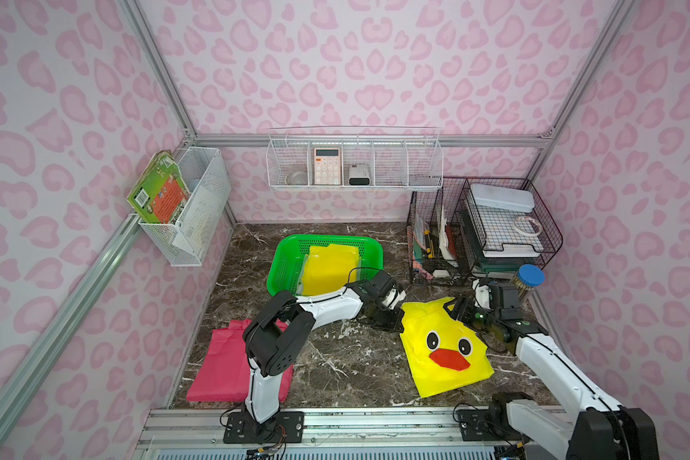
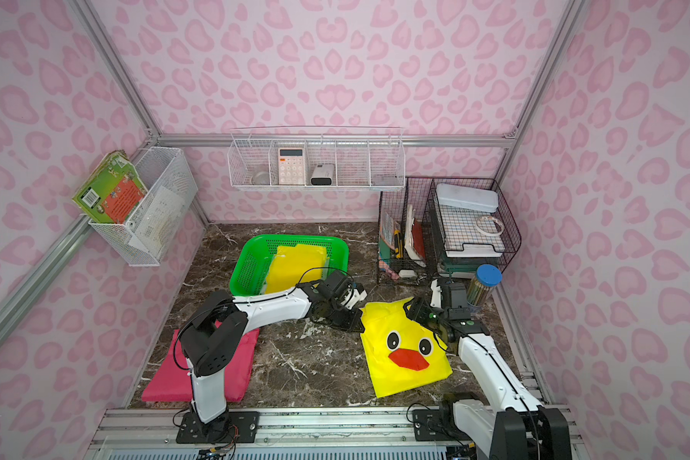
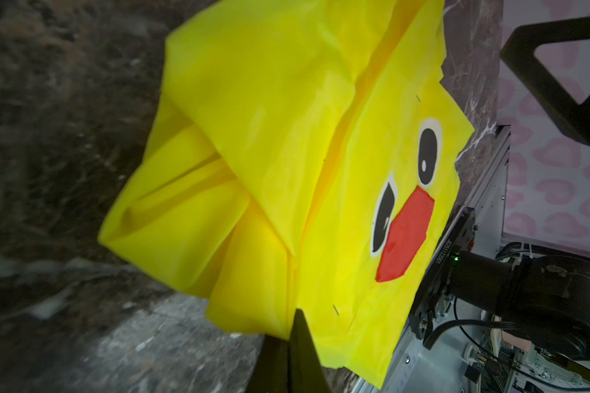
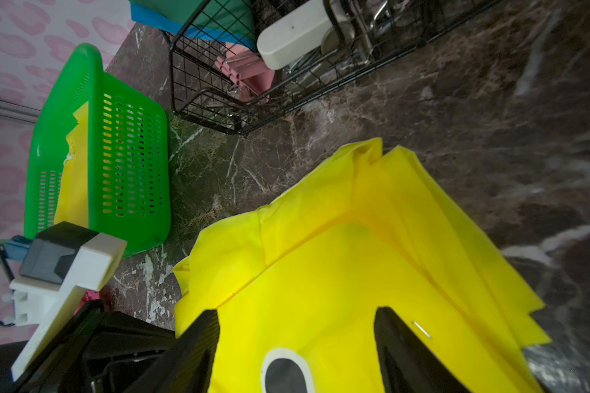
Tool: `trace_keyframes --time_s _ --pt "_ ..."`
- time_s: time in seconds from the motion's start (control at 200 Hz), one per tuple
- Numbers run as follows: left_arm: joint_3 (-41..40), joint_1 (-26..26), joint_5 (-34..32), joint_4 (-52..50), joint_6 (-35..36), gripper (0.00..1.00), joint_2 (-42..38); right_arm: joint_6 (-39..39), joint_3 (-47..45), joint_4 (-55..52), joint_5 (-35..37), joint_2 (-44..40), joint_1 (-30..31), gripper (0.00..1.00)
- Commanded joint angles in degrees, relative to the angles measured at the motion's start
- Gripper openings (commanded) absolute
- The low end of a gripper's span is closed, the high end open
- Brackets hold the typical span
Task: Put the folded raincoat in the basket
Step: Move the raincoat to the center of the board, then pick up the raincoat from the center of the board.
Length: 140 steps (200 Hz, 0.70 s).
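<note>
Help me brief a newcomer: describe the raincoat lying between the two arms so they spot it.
On the dark marble tabletop, look in front of the black wire rack. The folded yellow plastic raincoat there, unlike the plain yellow raincoat in the green plastic basket and the folded pink raincoat, bears a duck face.

Marble table bears basket, duck raincoat, pink garment.

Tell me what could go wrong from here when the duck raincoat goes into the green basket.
The left gripper is shut on only an edge of the duck raincoat and the right gripper is open, so a lift could unfold it.
The basket already holds a yellow raincoat, so this one may hang over the rim.
The right arm is near the pencil jar and could knock it.
</note>
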Motion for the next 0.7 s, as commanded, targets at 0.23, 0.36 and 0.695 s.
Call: trace_keyframes --time_s 0.23,0.36,0.695 --pt "5.45 3.51 0.3 -12.23 9.24 0.0 1.67 -2.46 -1.99 -0.36 1.56 2.84 -5.79 0.74" --pt "6.95 4.3 0.74 -12.7 9.4 0.0 3.01 -2.22 -3.79 0.65 -0.55 4.56 -5.98 0.75" --pt "8.66 4.48 2.14 -12.99 9.73 0.0 4.48 -1.32 -8.64 3.28 -4.51 4.81 -5.52 0.72"
